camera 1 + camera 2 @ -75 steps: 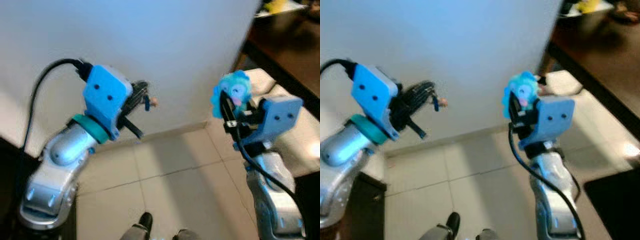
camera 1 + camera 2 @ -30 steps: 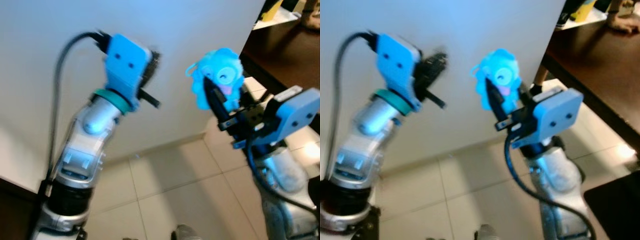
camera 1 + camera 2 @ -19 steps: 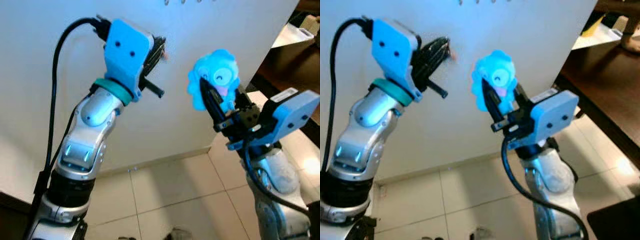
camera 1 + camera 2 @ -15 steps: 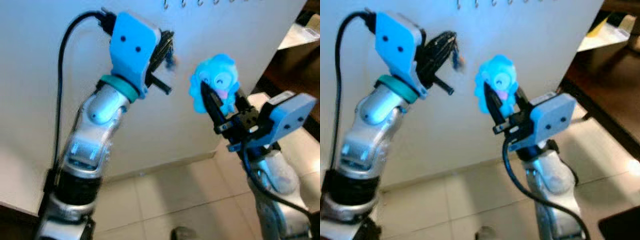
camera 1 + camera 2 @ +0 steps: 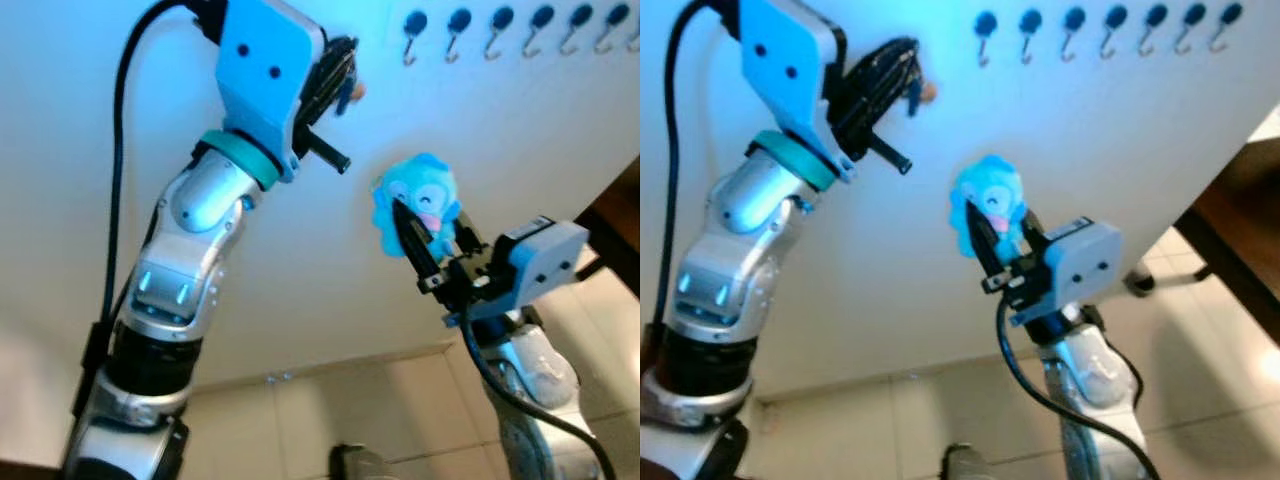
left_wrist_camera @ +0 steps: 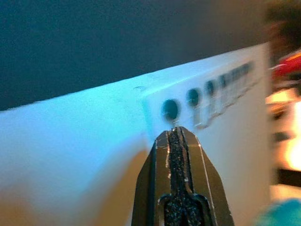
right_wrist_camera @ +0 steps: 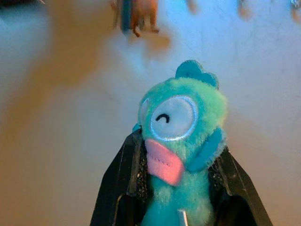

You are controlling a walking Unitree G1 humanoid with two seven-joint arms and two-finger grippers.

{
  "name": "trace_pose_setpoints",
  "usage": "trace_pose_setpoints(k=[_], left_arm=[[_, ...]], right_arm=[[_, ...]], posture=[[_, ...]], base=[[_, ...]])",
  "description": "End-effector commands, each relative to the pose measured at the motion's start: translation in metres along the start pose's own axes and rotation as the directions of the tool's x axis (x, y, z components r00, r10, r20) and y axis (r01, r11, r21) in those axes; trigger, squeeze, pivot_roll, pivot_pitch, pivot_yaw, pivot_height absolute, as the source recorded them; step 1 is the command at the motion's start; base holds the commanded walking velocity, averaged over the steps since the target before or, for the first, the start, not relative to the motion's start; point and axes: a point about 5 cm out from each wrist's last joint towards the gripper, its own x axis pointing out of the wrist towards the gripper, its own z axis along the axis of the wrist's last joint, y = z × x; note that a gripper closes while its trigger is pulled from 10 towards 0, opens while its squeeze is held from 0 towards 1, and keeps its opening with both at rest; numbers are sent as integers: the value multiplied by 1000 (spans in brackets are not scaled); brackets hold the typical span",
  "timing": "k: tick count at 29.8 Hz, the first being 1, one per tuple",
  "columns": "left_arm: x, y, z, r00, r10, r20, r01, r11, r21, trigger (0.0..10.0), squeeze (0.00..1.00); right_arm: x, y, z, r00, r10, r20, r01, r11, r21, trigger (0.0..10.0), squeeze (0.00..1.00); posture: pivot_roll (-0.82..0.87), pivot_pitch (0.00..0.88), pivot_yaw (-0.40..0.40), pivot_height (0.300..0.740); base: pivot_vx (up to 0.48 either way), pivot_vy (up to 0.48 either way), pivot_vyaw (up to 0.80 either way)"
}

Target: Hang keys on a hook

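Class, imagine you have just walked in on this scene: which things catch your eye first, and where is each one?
The bright blue plush toy stands out, clamped in the right gripper before the white wall. High on that wall runs a row of hooks. The left gripper, raised beside the leftmost hook, pinches a small keychain.

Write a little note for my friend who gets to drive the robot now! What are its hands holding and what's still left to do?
Left gripper: raised near the wall, shut on a small keychain, just beside the first hook of the hook row.
Right gripper: lower down, shut on the blue plush toy, held in front of the wall, below the hooks.
Done: both items lifted up to the wall.
Left: nothing is on a hook yet. Likely ease the left gripper across to the first hook, loop the keychain on, then hang the plush.
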Motion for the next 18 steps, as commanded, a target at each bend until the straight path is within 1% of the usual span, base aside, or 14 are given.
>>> trace_pose_setpoints(k=[1, 2, 3, 4, 6, 7, 9, 12, 15, 18], left_arm=[[-6, -1, 7, 998, -51, 29, 52, 998, -30, 10000, 0], [-6, -1, 7, 998, -51, 29, 52, 998, -30, 10000, 0], [-9, -3, 9, 995, -90, 39, 92, 995, -40, 10000, 0], [-9, -3, 9, 995, -90, 39, 92, 995, -40, 10000, 0], [-13, -8, 10, 984, -168, 58, 172, 982, -79, 10000, 0], [-13, -8, 10, 984, -168, 58, 172, 982, -79, 10000, 0], [-16, -9, 11, 977, -205, 64, 210, 973, -99, 10000, 0], [-18, -10, 12, 973, -223, 65, 229, 968, -102, 10000, 0], [-25, -13, 14, 952, -297, 67, 303, 948, -100, 10000, 0], [-26, -13, 14, 950, -306, 69, 311, 945, -98, 10000, 0]], right_arm=[[-1, 0, 3, 999, -18, 35, 20, 999, -37, 10000, 0], [-1, 0, 3, 999, -18, 35, 20, 999, -37, 10000, 0], [-3, -1, 2, 999, -28, 34, 29, 998, -52, 10000, 0], [-3, -1, 2, 999, -28, 34, 29, 998, -52, 10000, 0], [-5, -2, 1, 999, -44, 29, 46, 997, -60, 10000, 0], [-5, -2, 1, 999, -44, 29, 46, 997, -60, 10000, 0], [-5, -3, 0, 998, -50, 29, 52, 997, -58, 10000, 0], [-5, -3, 0, 998, -51, 28, 52, 997, -55, 10000, 0], [-5, -3, -1, 998, -51, 30, 53, 997, -50, 10000, 0], [-5, -3, -2, 998, -54, 32, 56, 997, -52, 10000, 0]], posture=[[-105, 57, 75, 740], [-105, 57, 75, 740], [-105, 57, 75, 740], [-105, 57, 75, 740], [-109, 64, 76, 740], [-109, 64, 76, 740], [-109, 65, 75, 740], [-109, 65, 75, 740], [-109, 65, 75, 740], [-109, 65, 75, 740]], base=[[330, 0, 0], [330, 0, 0], [0, 0, 0], [0, 0, 0], [0, 0, 0], [0, 0, 0], [0, 0, 0], [0, 0, 0], [0, 0, 0], [0, 0, 0]])
